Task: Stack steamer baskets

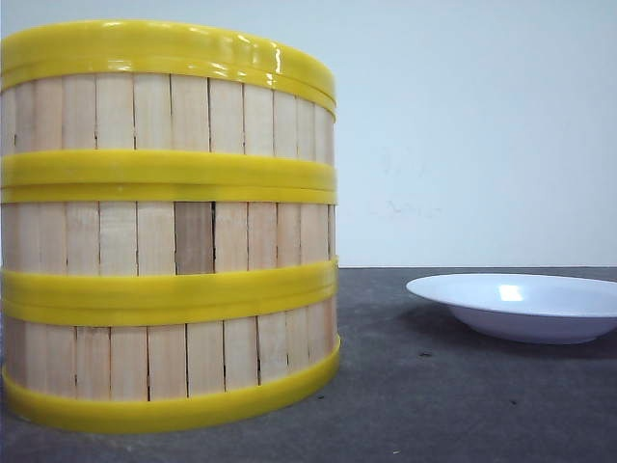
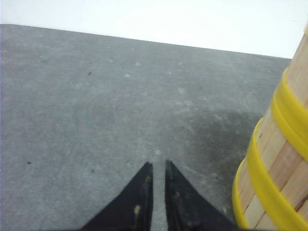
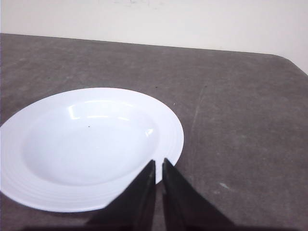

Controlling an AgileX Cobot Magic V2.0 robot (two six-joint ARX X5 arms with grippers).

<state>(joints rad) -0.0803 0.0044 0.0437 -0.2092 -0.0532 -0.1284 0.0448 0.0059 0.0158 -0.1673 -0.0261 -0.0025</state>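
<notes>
Three steamer baskets point(image 1: 169, 231) stand stacked in one column at the left of the front view, pale bamboo slats between thick yellow rims. The stack's lower side shows as well in the left wrist view as the steamer baskets point(image 2: 279, 159). My left gripper point(image 2: 158, 164) is shut, hovering over bare table beside the stack and apart from it, with nothing between its fingers. My right gripper point(image 3: 159, 161) is shut too, empty, its tips over the near rim of a white plate. Neither gripper shows in the front view.
A shallow white plate point(image 1: 521, 304) sits on the grey table at the right; it fills the left half of the right wrist view as the plate point(image 3: 86, 144). The table's rounded far corner point(image 3: 288, 60) meets a pale wall.
</notes>
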